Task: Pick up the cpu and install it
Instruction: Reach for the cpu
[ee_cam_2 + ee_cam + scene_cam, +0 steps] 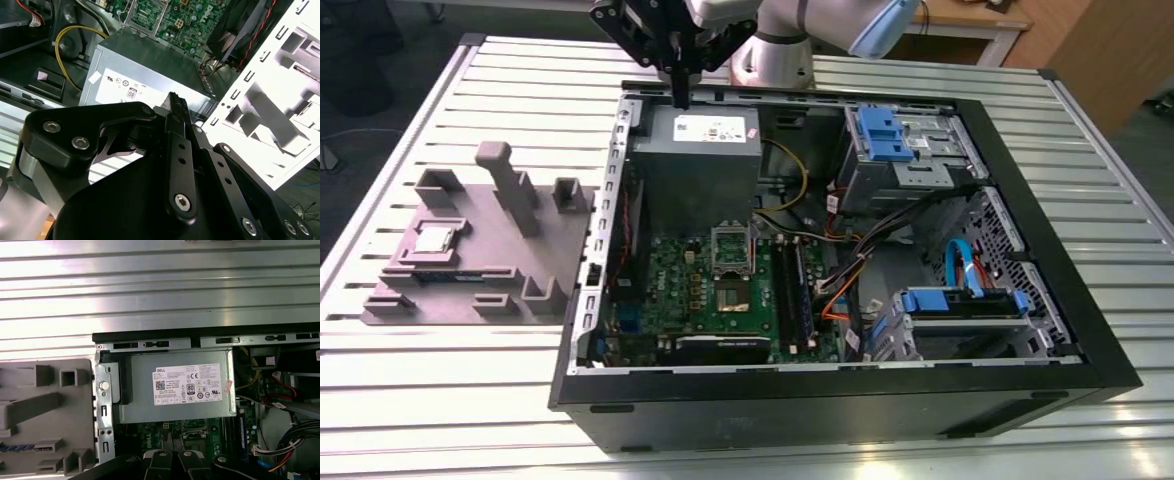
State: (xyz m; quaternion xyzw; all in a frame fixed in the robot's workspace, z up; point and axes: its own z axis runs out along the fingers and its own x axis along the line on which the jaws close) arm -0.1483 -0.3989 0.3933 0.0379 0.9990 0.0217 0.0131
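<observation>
Silver-grey cpu [435, 238], green motherboard [675, 278]

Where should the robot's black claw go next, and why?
Probably sideways toward the exterior view's left: the small shiny square cpu lies there on the grey moulded holder, while the black gripper hangs shut and empty above the big grey box with a white label.

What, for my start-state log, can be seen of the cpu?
The cpu, a small flat square chip with a shiny silver-grey metal top, lies flat in a shallow seat on the grey moulded fixture block, at the exterior view's left of the open black computer case. Only the block touches it. The black hand hangs well apart from it, above the case's large grey power-supply box.
</observation>
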